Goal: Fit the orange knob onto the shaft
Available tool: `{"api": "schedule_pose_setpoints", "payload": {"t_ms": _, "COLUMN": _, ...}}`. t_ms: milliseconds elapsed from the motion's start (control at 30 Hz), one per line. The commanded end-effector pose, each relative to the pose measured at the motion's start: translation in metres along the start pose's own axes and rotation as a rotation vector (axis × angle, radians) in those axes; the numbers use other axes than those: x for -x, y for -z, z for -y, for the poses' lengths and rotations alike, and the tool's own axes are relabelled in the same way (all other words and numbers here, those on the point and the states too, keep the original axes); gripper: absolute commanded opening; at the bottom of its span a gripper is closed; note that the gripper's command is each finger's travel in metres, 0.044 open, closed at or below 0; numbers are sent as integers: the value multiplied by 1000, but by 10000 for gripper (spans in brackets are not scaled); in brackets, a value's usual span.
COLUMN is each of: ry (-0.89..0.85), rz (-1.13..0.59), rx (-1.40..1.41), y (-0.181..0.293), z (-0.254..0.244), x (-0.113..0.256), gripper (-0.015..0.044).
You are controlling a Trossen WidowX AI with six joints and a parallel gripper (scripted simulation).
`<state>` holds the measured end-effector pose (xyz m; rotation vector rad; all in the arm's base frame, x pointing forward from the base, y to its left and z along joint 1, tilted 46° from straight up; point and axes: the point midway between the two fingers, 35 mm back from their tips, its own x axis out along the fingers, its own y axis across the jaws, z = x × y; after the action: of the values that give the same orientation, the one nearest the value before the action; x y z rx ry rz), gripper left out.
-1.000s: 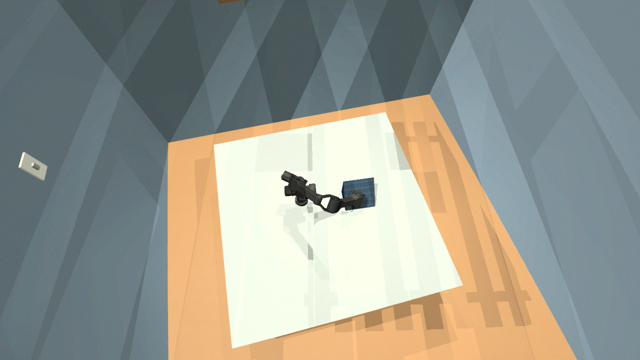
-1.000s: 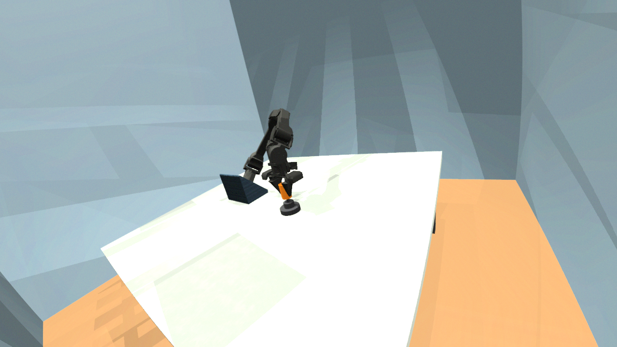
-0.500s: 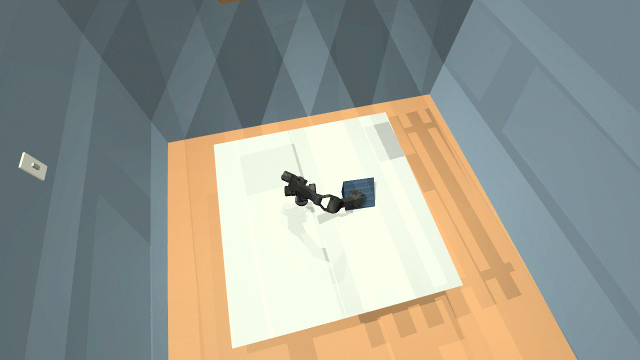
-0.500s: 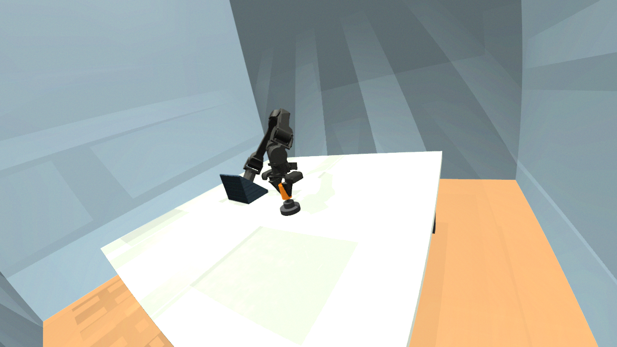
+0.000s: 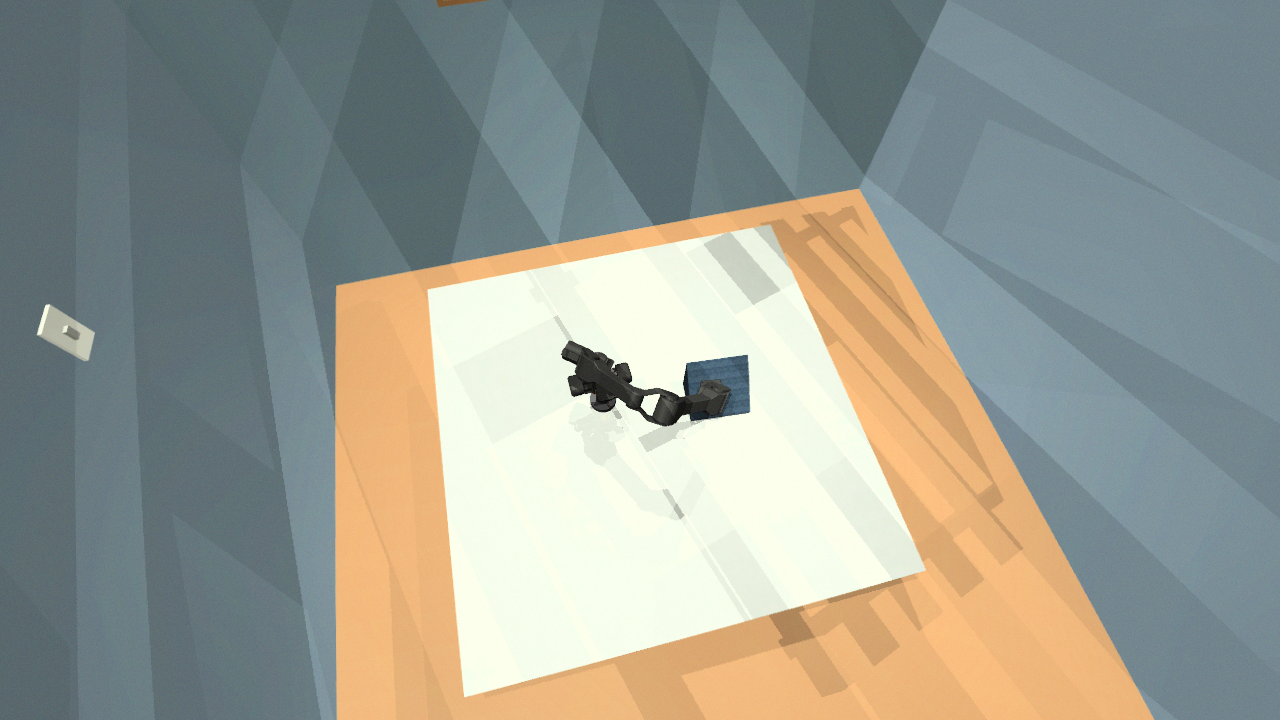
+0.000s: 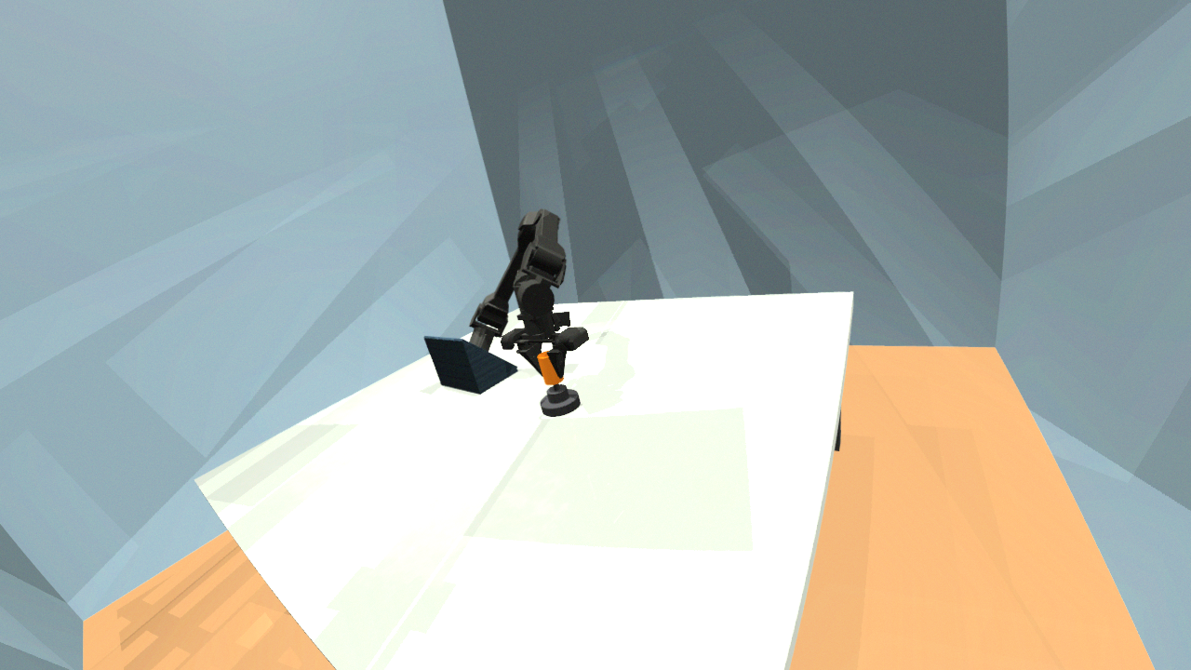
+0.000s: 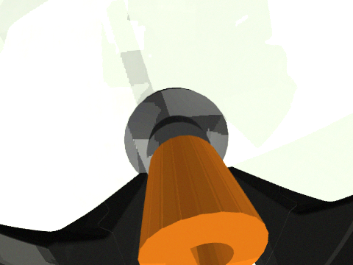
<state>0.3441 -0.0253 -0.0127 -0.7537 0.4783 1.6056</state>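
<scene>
The orange knob point(image 6: 548, 368) point(image 7: 195, 184) is a tapered cylinder, with a hole in its end face that shows at the bottom of the wrist view. My gripper point(image 6: 550, 374) point(image 7: 187, 178) is shut on the knob, one black finger on each side. The round dark pedestal point(image 5: 603, 406) point(image 6: 559, 406) point(image 7: 176, 101) stands on the white table top, with a narrower step in its middle. The knob is above this step; in the exterior view a short dark gap with a bit of the shaft point(image 6: 555, 386) shows between them. The shaft's flat side is hidden.
A dark blue wedge-shaped block point(image 5: 735, 368) point(image 6: 453, 364) stands at the arm's base. The white table top point(image 5: 537, 573) point(image 6: 633, 599) carries patches of shadow, and orange floor point(image 5: 384, 573) point(image 6: 957, 500) shows around it. A pale switch plate point(image 5: 53, 322) is on the wall at left.
</scene>
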Motion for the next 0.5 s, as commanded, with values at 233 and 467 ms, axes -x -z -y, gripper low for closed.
{"api": "schedule_pose_setpoints", "payload": {"t_ms": 233, "ry": 4, "rz": -3, "rx": 29, "y": 0, "z": 0, "x": -1, "gripper": 0}}
{"api": "schedule_pose_setpoints", "payload": {"t_ms": 467, "ry": 4, "rz": -3, "rx": 29, "y": -1, "z": -2, "x": -2, "gripper": 0}}
